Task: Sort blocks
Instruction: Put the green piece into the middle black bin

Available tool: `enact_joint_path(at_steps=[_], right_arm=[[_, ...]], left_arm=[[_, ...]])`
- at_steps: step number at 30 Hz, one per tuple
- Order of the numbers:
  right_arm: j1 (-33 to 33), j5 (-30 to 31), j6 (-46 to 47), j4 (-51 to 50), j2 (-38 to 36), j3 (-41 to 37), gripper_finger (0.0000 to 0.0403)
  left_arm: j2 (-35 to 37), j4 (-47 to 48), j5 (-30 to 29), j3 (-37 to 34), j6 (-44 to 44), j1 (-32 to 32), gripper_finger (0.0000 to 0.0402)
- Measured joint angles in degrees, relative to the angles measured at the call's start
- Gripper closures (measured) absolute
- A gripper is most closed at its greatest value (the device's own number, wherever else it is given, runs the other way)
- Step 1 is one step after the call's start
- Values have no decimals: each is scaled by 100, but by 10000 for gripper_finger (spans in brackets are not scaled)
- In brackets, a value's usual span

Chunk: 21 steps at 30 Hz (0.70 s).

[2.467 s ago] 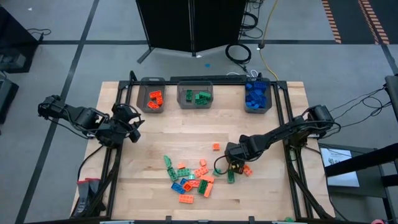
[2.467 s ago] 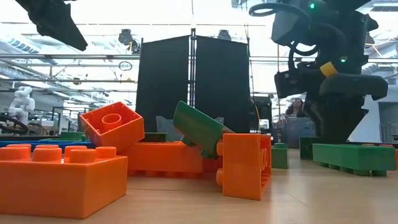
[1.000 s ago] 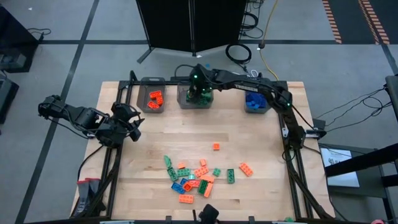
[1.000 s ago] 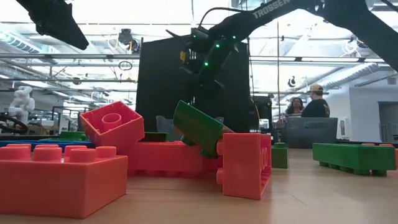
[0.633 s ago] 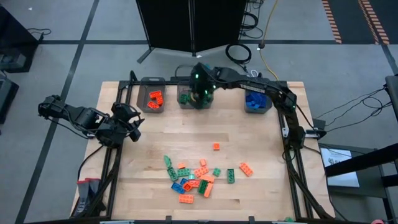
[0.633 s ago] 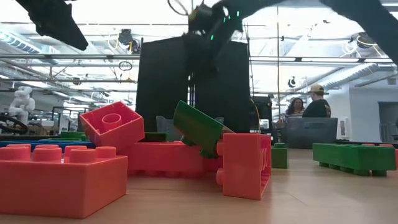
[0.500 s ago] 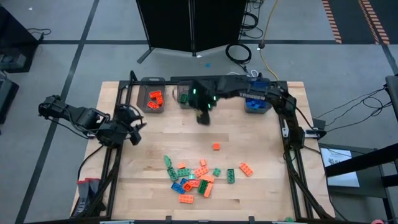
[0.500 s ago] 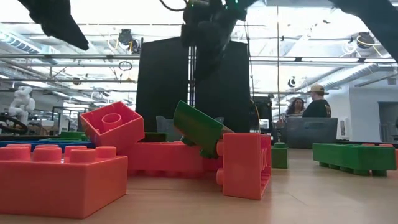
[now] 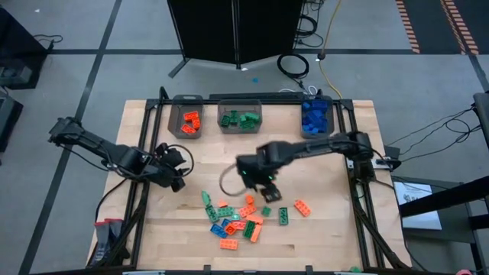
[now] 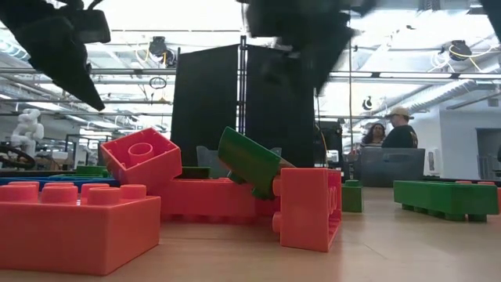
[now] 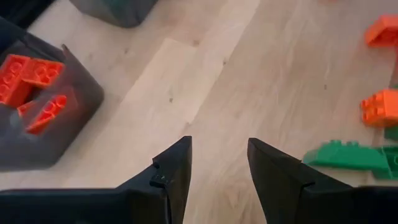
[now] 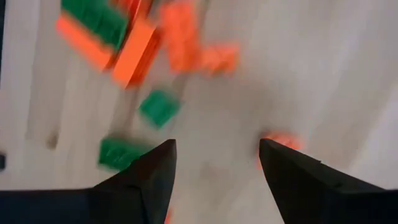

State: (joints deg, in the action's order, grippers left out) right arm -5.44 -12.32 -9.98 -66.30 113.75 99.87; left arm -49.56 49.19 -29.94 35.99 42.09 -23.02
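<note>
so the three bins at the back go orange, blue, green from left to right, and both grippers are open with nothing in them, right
Not quite: the high view shows orange bin, green bin, blue bin from left to right. The left gripper and right gripper are open and empty.

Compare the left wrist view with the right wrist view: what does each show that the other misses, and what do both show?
Only the left wrist view shows a grey bin holding orange blocks, with bare wood ahead of the open left hand. Only the right wrist view shows the open right hand above loose blocks, among them a small green block. Both show the wooden table, scattered orange and green blocks, and empty fingers.
</note>
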Motion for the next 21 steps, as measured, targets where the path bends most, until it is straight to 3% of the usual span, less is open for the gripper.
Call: enact_joint_path(at_steps=[5, 9, 12, 16, 21], right_arm=[[-410, 122, 1410, 1175, -1211, -1854, 186], [-846, 933, 3771, 2446, -2247, -3374, 188], [-1300, 1057, 5611, 3254, -2559, -4121, 188], [-1893, 1220, 6738, 3855, -2451, -4385, 188], [-2215, 1699, 7316, 3490, -2170, -4165, 188]], left_arm=[[-7, -64, 7, 2, -53, -44, 241], [-7, -73, 1, 3, -58, -43, 241], [-5, -74, -6, 7, -175, -42, 241], [-3, -73, -32, 8, -346, -42, 241], [-7, -72, -141, 11, -389, -37, 241]])
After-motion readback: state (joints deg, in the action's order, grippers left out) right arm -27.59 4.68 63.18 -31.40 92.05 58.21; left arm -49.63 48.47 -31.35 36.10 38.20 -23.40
